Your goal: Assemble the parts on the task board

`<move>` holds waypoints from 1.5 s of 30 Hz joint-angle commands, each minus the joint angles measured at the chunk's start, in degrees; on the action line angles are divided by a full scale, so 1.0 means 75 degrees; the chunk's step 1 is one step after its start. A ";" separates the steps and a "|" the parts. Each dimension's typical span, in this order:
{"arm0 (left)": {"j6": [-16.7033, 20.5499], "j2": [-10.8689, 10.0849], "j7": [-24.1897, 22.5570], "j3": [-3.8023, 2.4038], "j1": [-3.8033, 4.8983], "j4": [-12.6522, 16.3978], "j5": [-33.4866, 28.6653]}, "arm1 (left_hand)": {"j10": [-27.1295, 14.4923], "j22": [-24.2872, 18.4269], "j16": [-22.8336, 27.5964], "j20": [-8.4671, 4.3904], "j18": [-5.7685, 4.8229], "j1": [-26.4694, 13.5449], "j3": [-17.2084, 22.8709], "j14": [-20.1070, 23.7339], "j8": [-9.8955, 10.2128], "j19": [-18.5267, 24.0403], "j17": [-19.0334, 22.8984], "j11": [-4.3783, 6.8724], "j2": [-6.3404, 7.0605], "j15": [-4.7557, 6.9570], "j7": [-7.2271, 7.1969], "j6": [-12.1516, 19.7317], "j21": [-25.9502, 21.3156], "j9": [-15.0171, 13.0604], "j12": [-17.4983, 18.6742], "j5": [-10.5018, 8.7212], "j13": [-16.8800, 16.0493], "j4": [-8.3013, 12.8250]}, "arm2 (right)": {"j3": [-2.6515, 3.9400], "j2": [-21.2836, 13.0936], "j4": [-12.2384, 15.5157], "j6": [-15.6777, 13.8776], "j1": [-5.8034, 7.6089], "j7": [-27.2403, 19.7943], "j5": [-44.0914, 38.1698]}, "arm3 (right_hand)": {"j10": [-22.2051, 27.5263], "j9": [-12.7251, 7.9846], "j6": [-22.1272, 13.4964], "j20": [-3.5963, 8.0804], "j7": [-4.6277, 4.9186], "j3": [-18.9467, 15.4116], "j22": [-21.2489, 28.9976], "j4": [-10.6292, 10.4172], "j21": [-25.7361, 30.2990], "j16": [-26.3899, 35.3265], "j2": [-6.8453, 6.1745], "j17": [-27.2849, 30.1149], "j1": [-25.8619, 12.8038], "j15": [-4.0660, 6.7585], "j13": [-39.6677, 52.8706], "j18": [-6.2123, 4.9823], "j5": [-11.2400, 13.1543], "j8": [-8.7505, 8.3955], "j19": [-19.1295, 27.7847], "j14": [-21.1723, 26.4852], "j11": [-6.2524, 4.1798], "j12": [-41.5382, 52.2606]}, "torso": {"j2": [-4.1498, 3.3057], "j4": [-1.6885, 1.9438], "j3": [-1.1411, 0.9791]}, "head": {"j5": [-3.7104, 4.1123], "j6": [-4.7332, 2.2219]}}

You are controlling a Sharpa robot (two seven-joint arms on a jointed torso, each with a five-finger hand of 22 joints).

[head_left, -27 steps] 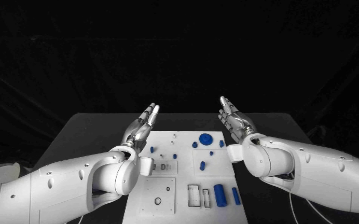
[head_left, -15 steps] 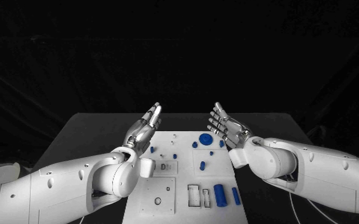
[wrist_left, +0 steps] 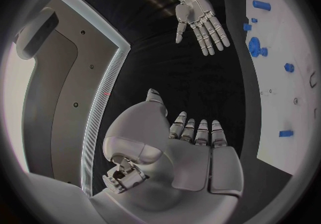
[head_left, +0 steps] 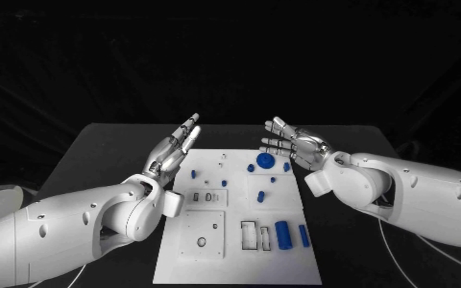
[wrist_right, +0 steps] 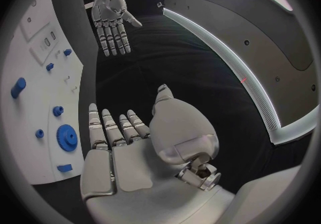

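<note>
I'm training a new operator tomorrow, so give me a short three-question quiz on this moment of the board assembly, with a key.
1. True or false: the left hand holds a blue part.
2. Which blue part lies nearest the right hand?
A. the blue gear at the far end of the task board
B. the large blue cylinder at the near end
C. the blue pin beside that cylinder
3. Fill in: both hands are raised with fingers apart, one on each ____ of the board.

Key
1. False: it holds nothing, fingers extended.
2. A
3. side
</note>
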State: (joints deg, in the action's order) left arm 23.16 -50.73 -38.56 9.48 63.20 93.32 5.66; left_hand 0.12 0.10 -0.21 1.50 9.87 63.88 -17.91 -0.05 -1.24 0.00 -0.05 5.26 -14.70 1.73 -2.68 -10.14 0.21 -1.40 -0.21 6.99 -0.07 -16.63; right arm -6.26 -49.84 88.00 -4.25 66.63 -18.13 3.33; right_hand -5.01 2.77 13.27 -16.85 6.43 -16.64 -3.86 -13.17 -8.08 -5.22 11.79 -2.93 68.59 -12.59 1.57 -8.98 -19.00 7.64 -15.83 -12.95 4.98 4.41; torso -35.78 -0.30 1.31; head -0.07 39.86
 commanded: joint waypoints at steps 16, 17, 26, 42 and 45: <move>-0.0281 -0.0726 -0.0278 -0.0078 0.0091 0.0794 0.0295 | -0.0016 -0.0013 0.0028 0.0977 0.0044 0.0666 0.0191 0.0007 -0.0031 0.0000 0.0007 -0.0210 -0.0056 -0.0162 0.0103 -0.0150 -0.0028 -0.0014 0.0028 0.1074 0.0010 -0.0002 | 0.0008 -0.0089 0.0494 0.0084 0.1718 0.2431 -0.9535 | -0.4716 0.0608 0.4312 0.1094 0.0190 0.1335 -0.1076 0.2280 -0.2784 -0.2145 -0.0616 -0.0798 0.2841 0.1201 0.0413 -0.0218 -0.0348 0.1219 -0.6610 -0.6675 0.0447 0.2391 | -0.0944 0.0255 -0.0023 | 0.0045 0.0150; -0.0284 -0.0787 -0.0270 -0.0082 0.0099 0.0909 0.0247 | -0.0016 -0.0013 0.0028 0.1013 0.0043 0.0724 0.0205 0.0007 -0.0031 0.0000 0.0007 -0.0225 -0.0053 -0.0190 0.0115 -0.0151 -0.0028 -0.0014 0.0028 0.1174 0.0010 -0.0001 | 0.0008 -0.0062 0.0530 0.0015 0.1757 0.2601 -1.0196 | -0.4910 0.0617 0.4482 0.1188 0.0127 0.1362 -0.1184 0.2269 -0.2980 -0.2245 -0.0662 -0.0842 0.2771 0.1294 0.0388 -0.0212 -0.0127 0.1219 -0.6831 -0.6977 0.0379 0.2354 | -0.0977 0.0260 -0.0021 | 0.0053 0.0136; -0.0386 -0.1125 -0.0161 -0.0098 0.0151 0.1621 0.0110 | -0.0016 -0.0013 0.0028 0.1184 0.0044 0.0883 0.0244 0.0007 -0.0035 0.0000 0.0007 -0.0309 -0.0060 -0.0363 0.0181 -0.0179 -0.0028 -0.0017 0.0028 0.1418 0.0010 -0.0007 | 0.0010 0.0116 0.0708 -0.0579 0.1863 0.3366 -1.3911 | -0.6114 0.0597 0.5213 0.1737 -0.0142 0.2013 -0.2886 0.2295 -0.5109 -0.3738 -0.1108 -0.1731 0.2427 0.1951 0.0256 -0.0083 0.0695 0.0745 -0.8285 -0.8847 -0.0075 0.1507 | -0.1180 0.0370 0.0027 | 0.0202 0.0136; -0.0433 -0.1333 -0.0156 -0.0102 0.0174 0.1926 -0.0202 | -0.0016 -0.0008 0.0028 0.1402 0.0058 0.0987 0.0261 0.0007 -0.0055 -0.0007 0.0007 -0.0346 -0.0074 -0.0590 0.0253 -0.0301 -0.0022 -0.0033 0.0028 0.1651 0.0010 -0.0010 | 0.0008 0.0264 0.0642 -0.0895 0.1554 0.3530 -1.5180 | -0.6757 0.0544 0.5352 0.1824 -0.0154 0.3035 -0.6273 0.1585 -0.7800 -0.5246 -0.2016 -0.2870 0.1781 0.2050 0.0301 0.0265 0.1282 -0.0224 -0.8416 -0.8886 -0.0216 0.0446 | -0.1055 0.0413 0.0051 | 0.0169 0.0355; -0.0438 -0.1339 -0.0156 -0.0101 0.0175 0.1932 -0.0207 | -0.0016 -0.0007 0.0028 0.1406 0.0058 0.0989 0.0262 0.0007 -0.0055 -0.0007 0.0007 -0.0356 -0.0075 -0.0593 0.0257 -0.0302 -0.0022 -0.0033 0.0028 0.1660 0.0010 -0.0011 | 0.0007 0.0273 0.0592 -0.0880 0.1504 0.3547 -1.5167 | -0.6809 0.0551 0.5372 0.1824 -0.0162 0.3097 -0.6367 0.1527 -0.7868 -0.5290 -0.2062 -0.2907 0.1739 0.2055 0.0311 0.0274 0.1279 -0.0259 -0.8400 -0.8875 -0.0216 0.0427 | -0.1025 0.0415 0.0062 | 0.0212 0.0370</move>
State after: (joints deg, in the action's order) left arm 21.02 -60.82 -38.85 8.78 64.42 107.57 4.69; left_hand -0.02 0.06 -0.21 11.58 9.86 70.56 -16.31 -0.04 -1.45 -0.13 -0.08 2.93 -15.22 -2.17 -0.73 -12.09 0.21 -1.57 -0.21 19.25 -0.06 -16.80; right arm -6.21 -47.87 92.61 -10.27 78.09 7.56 -107.82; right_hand -55.67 6.86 53.09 -3.18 5.31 6.29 -51.42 -1.73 -66.80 -44.70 -3.03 -24.65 81.64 2.77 3.83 -7.51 -9.30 6.05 -79.38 -79.81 3.51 7.97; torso -43.85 2.85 1.69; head 1.29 42.47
